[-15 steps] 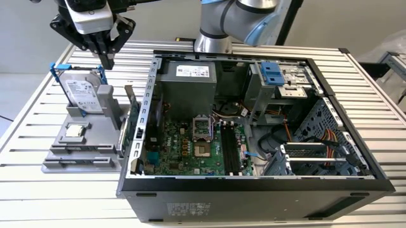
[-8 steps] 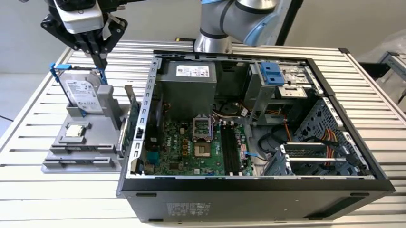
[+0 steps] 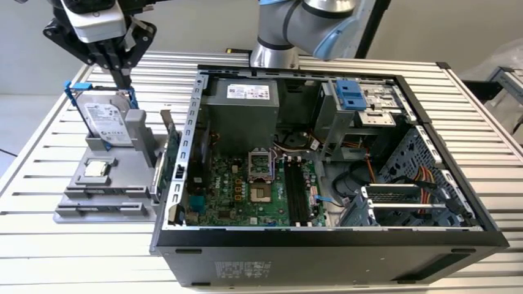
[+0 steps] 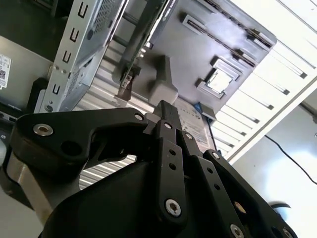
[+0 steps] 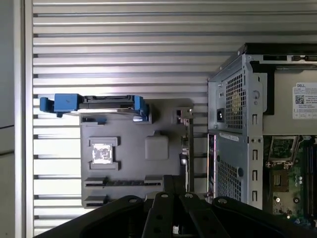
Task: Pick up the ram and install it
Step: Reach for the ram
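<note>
Up at eleven o'clock in the exterior view, the gripper (image 3: 124, 78) hangs over the far end of a grey holder block (image 3: 106, 205). Its black fingers are pressed together into one point and hold nothing. In both wrist views the fingers (image 4: 166, 119) likewise lie side by side with no gap, and the fingertips (image 5: 171, 182) reach over the block's edge.

Directly under the tip, toward six o'clock, a silver hard drive (image 3: 110, 119) in a blue frame stands upright in the block, its white printed label facing the camera. At six o'clock from the drive, a small square processor chip (image 3: 98, 168) lies flat in its pocket.

The ram (image 3: 168, 131) stands on edge in a slot on the block, at six o'clock from the gripper, beyond the processor chip. In the first wrist view an expansion card shows as a thin strip along the block's (image 5: 129, 171) side, between the block and the open computer case, apart from the fingers.

Inside the case, at twelve o'clock, the power supply (image 3: 241, 116) carries a white label with print. The green motherboard (image 3: 245, 190) lies at six o'clock from it. Another printed sticker (image 3: 241, 269) sits on the case's near wall. Everything rests on a slatted metal table (image 3: 33, 184).
</note>
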You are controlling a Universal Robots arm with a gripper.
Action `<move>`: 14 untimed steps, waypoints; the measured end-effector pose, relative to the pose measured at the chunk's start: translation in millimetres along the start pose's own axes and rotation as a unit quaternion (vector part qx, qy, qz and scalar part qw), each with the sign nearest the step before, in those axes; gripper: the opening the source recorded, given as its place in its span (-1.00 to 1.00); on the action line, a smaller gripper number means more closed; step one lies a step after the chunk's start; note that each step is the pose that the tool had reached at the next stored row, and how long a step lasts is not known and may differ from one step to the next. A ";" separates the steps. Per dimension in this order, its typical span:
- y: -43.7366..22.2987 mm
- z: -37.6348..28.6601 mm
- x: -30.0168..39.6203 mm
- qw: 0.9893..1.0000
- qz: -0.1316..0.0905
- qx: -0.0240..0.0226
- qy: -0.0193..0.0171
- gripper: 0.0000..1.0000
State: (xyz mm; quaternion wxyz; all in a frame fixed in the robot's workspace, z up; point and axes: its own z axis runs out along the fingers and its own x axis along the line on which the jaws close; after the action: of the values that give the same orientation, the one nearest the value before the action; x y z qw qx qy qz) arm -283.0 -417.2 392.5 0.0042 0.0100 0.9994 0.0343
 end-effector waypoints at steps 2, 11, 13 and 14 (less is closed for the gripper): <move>-0.1 0.0 2.7 1.000 -0.002 0.000 0.000 -1.00; -0.3 -0.1 13.9 1.000 -0.008 0.000 0.001 -1.00; -0.3 -0.1 16.5 1.000 -0.009 0.000 0.001 -1.00; -0.4 -0.1 17.6 1.000 -0.009 0.000 0.001 -1.00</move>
State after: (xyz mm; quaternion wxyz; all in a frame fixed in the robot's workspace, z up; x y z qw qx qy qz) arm -300.6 -417.2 392.5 0.0037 0.0008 0.9994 0.0343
